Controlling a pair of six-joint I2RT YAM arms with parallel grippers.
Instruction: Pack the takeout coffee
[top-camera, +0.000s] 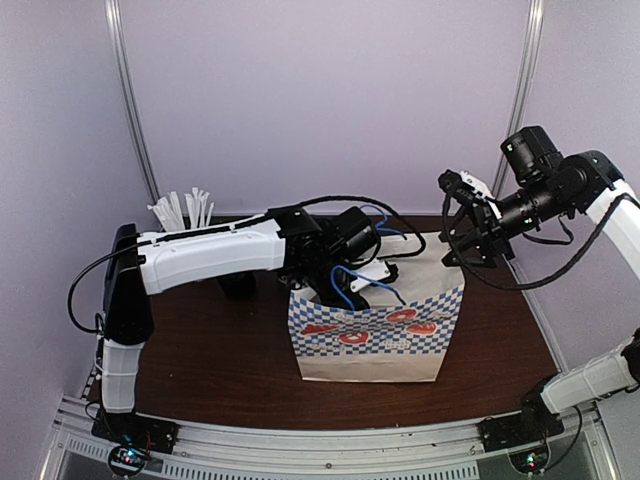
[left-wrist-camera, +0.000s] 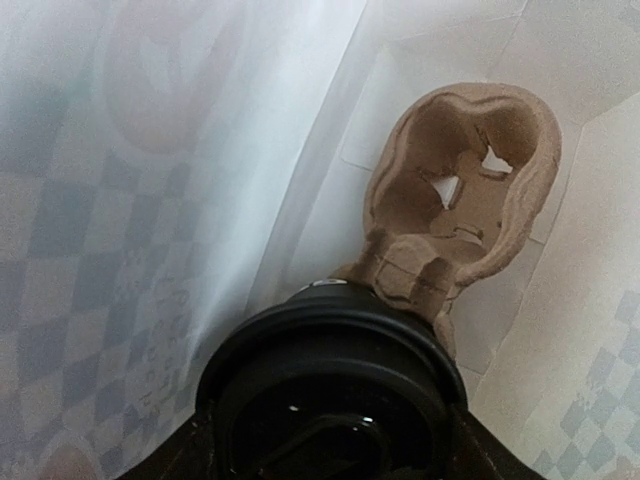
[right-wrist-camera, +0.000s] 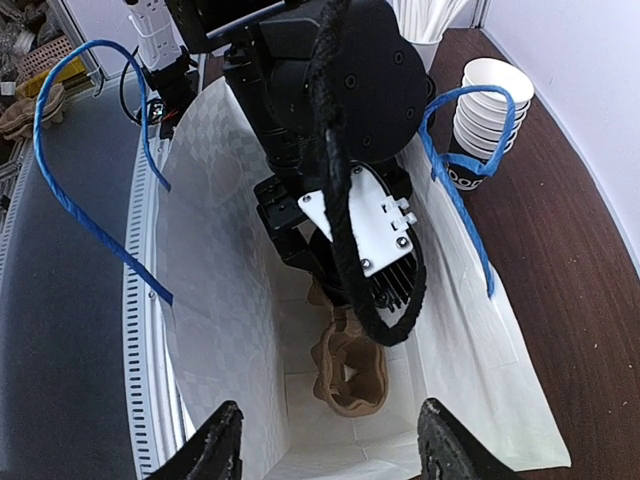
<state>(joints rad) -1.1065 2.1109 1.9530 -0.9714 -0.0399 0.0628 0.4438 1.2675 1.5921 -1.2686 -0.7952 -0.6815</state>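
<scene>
From above, my left arm (top-camera: 210, 255) fills the checkered bag (top-camera: 370, 335) on the counter (top-camera: 200, 350); at the left wrist, my left hand (left-wrist-camera: 330, 455) pinches the takeout coffee (left-wrist-camera: 330, 390) inside, beside a pulp carrier (left-wrist-camera: 460, 180); at the right wrist, my right hand (right-wrist-camera: 330, 445) hangs spread and empty above the bag mouth.

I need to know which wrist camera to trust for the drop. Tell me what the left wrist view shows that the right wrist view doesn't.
Left wrist only: the coffee, its black lid close up between the left fingers.
Right wrist only: the left arm down inside the bag, the blue handles, the stacked cups on the table, and the right fingers, open.
Both: the carrier lying at the bag's bottom, and the bag's white inner walls.
</scene>
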